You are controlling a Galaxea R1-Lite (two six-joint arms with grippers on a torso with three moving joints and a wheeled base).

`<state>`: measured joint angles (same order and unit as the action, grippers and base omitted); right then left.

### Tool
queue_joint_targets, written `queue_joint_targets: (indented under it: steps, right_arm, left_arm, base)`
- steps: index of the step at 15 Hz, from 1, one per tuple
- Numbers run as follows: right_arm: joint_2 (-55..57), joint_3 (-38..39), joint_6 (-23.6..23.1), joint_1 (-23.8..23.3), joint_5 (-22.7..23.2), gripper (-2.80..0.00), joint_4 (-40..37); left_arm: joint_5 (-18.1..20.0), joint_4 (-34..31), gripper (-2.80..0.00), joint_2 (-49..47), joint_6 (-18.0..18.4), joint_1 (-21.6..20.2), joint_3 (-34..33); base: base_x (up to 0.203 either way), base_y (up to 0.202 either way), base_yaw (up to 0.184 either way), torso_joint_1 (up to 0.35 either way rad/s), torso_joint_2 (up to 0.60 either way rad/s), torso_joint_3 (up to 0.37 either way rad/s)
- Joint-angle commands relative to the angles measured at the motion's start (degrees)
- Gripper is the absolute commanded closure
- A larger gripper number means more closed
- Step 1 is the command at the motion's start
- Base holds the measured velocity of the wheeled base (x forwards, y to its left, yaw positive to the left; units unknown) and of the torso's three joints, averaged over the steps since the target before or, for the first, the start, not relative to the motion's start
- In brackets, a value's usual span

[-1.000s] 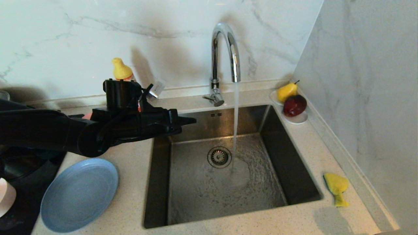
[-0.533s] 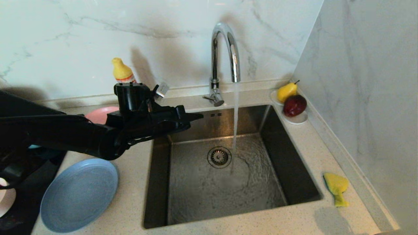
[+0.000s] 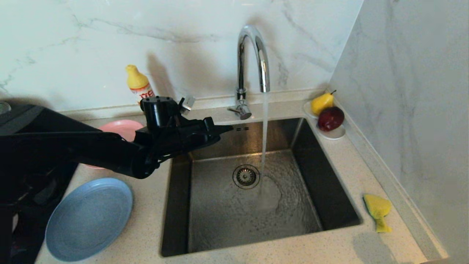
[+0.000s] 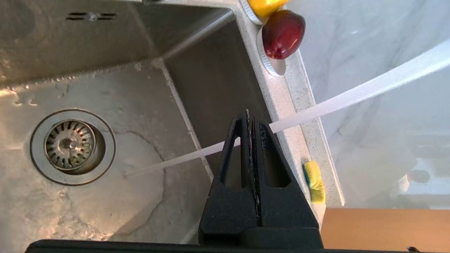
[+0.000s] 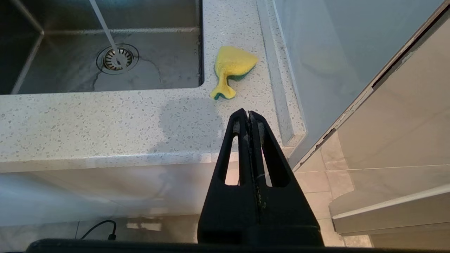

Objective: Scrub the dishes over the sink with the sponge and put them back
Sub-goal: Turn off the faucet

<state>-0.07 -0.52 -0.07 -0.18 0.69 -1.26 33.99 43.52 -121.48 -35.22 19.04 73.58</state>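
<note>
My left gripper point(image 3: 229, 128) point(image 4: 249, 114) is shut and empty, held level over the far left corner of the steel sink point(image 3: 315, 161) point(image 4: 218, 70), pointing toward the tap. A grey-blue plate point(image 3: 88, 218) lies on the counter left of the sink, and a salmon-pink plate point(image 3: 122, 128) shows behind my left arm. The yellow and green sponge point(image 3: 377, 211) point(image 4: 314, 181) point(image 5: 230, 68) rests on the counter right of the sink. My right gripper point(image 5: 249, 114) is shut and empty, parked above the counter near its front edge, out of the head view.
Water runs from the curved chrome tap point(image 3: 253, 58) into the basin near the round drain point(image 3: 246, 176) point(image 4: 72, 145) point(image 5: 117, 58). A white saucer point(image 3: 335, 134) with a pear and a dark red fruit sits at the back right. A yellow-capped bottle point(image 3: 138, 83) stands against the wall.
My left arm has reached forward and to the right, its shut gripper now nearer the tap's base. The pink plate has come into view behind it. The water keeps running.
</note>
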Motion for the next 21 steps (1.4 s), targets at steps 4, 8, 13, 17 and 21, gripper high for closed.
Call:
queue_joint_targets:
  steps: [4, 8, 13, 17, 21]
  right_arm:
    - [0.1, 0.0, 0.0, 0.0, 0.0, 0.00, 0.0]
    - [0.1, 0.0, 0.0, 0.0, 0.0, 0.00, 0.0]
    - [0.1, 0.0, 0.0, 0.0, 0.0, 0.00, 0.0]
    - [0.1, 0.0, 0.0, 0.0, 0.0, 0.00, 0.0]
    - [0.1, 0.0, 0.0, 0.0, 0.0, 0.00, -0.1]
  left_arm:
    - [0.0, 0.2, 0.00, -4.1, -1.0, 0.4, 4.9]
    - [-4.2, 0.0, 0.00, -8.6, -3.1, 0.5, 13.5]
    - [-4.8, -0.3, 0.00, -12.4, -6.3, 0.8, 20.3]
    - [-5.8, -0.9, 0.00, -14.3, -7.5, 1.1, 24.2]
    - [-8.3, -0.9, 0.00, -16.9, -7.6, 1.2, 28.5]
  base:
    - [0.000, 0.000, 0.000, 0.000, 0.00, 0.000]
    - [0.000, 0.000, 0.000, 0.000, 0.00, 0.000]
    - [0.000, 0.000, 0.000, 0.000, 0.00, 0.000]
    - [0.000, 0.000, 0.000, 0.000, 0.00, 0.000]
    - [0.000, 0.000, 0.000, 0.000, 0.00, 0.000]
